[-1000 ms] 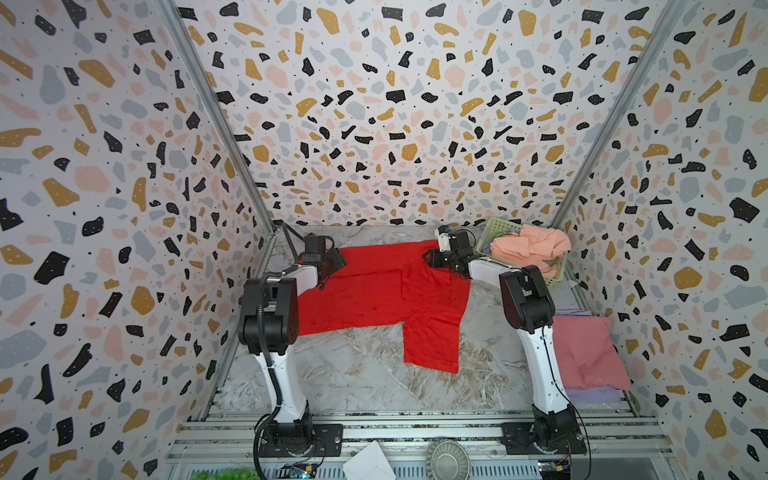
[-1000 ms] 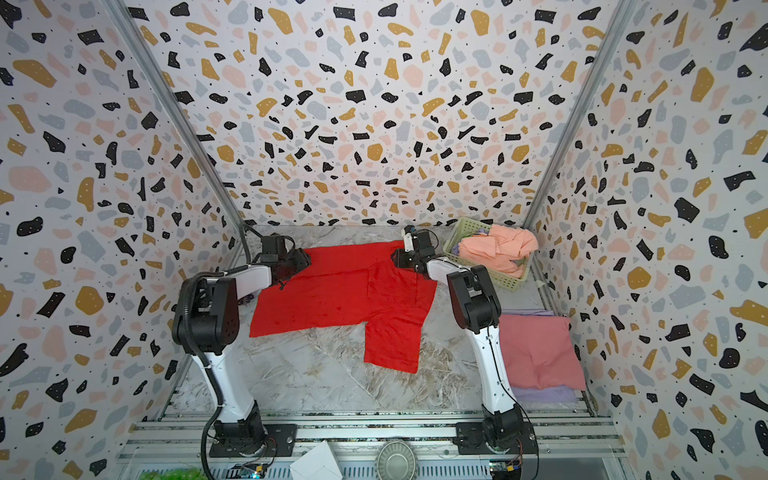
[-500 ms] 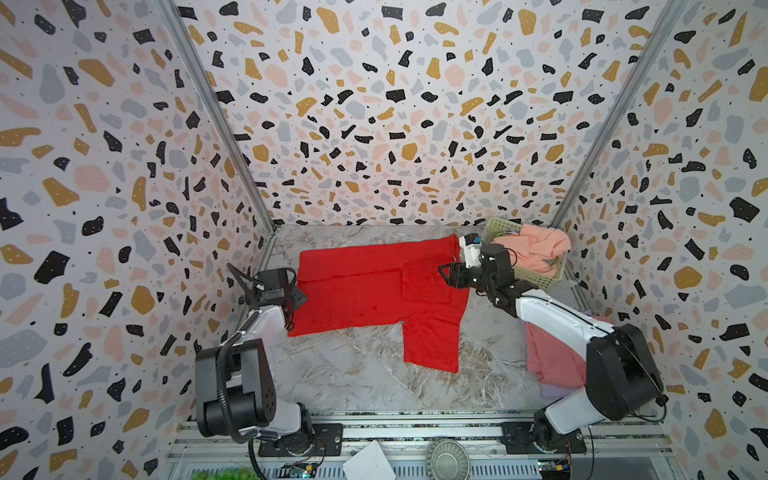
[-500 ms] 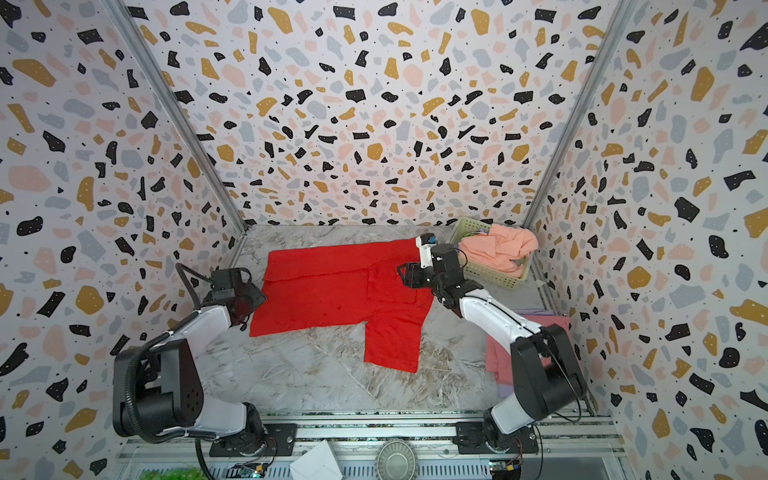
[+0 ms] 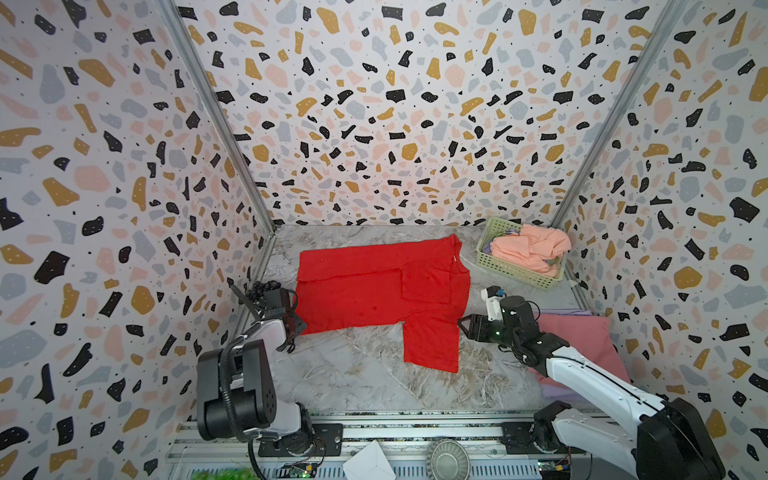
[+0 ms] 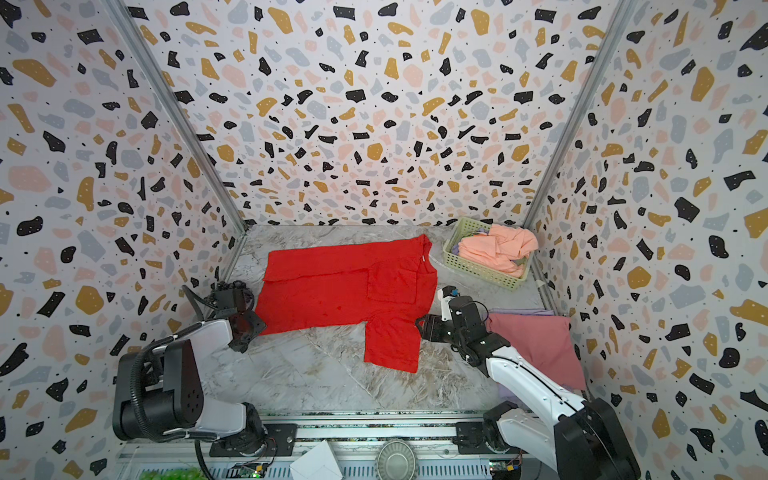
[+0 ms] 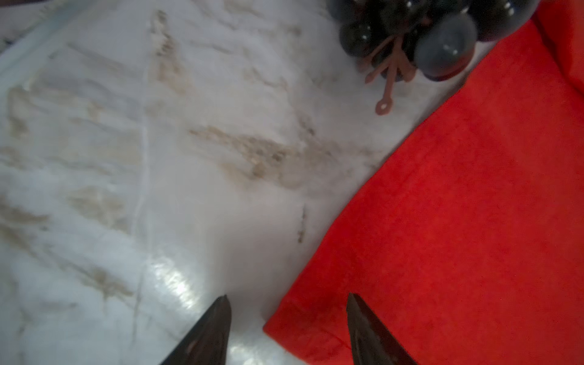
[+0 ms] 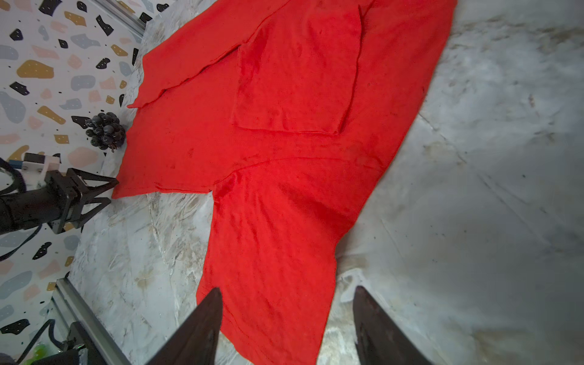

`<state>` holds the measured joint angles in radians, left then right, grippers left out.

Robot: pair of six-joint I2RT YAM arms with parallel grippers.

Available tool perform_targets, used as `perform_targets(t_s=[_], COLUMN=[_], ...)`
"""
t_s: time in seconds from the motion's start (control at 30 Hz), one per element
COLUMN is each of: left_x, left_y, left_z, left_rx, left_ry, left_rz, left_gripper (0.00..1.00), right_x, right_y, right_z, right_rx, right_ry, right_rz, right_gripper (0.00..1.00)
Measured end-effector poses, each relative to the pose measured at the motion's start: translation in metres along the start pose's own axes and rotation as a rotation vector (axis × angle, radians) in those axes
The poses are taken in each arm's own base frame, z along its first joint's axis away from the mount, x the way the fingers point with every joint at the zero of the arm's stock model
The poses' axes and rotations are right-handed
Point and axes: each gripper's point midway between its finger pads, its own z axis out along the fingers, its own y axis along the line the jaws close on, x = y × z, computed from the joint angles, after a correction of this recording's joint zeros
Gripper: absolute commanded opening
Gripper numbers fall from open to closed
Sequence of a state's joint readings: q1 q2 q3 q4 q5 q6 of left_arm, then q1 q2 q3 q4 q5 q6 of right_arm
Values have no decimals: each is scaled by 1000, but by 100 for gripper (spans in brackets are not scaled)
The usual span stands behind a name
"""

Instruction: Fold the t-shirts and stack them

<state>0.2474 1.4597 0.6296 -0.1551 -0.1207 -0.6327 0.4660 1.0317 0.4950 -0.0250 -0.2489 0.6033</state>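
The spread shirt [image 5: 374, 286] lies flat on the worktop [image 5: 353, 374], and everything is placed from it. Its far edge is folded over onto its body, one sleeve is tucked on top, and the other sleeve sticks out toward the near edge of the worktop. Right of it and further back sits the basket [image 5: 515, 270], with a crumpled shirt [image 5: 528, 249] piled inside. Right of it and nearer lies the folded shirt [image 5: 582, 336], on top of another folded one [image 5: 557, 390]. Just left of its left edge rests a bunch of grapes [image 5: 264, 287]. The left claw [image 5: 293, 332] sits at its near-left corner, jaws either side of that corner in the wrist view. The right claw [image 5: 465, 326] sits just right of the jutting sleeve.
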Motion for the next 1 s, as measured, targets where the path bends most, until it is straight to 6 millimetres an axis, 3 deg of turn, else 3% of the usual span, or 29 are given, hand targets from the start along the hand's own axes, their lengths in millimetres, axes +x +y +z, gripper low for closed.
perform_targets(t_s=[0.17, 0.3, 0.47, 0.7, 0.87, 1.0], left_x=[-10, -10, -8, 6, 23, 24], left_y=[-10, -15, -22, -17, -7, -4], left_z=[7, 9, 8, 0, -9, -8], left_rx=[25, 50, 100, 66, 9, 1], left_ry=[-17, -17, -15, -8, -5, -14], left_rz=[-1, -6, -14, 39, 89, 90], left_gripper=[49, 38, 47, 56, 57, 54], right_x=[5, 21, 48, 85, 93, 96], right_y=[-5, -13, -22, -18, -14, -16], right_z=[-5, -3, -2, -4, -4, -3], right_rx=[23, 51, 94, 119, 125, 134], right_ry=[10, 75, 181, 293, 312, 313], right_rz=[11, 36, 64, 47, 34, 39], right_gripper=[67, 67, 68, 71, 71, 71])
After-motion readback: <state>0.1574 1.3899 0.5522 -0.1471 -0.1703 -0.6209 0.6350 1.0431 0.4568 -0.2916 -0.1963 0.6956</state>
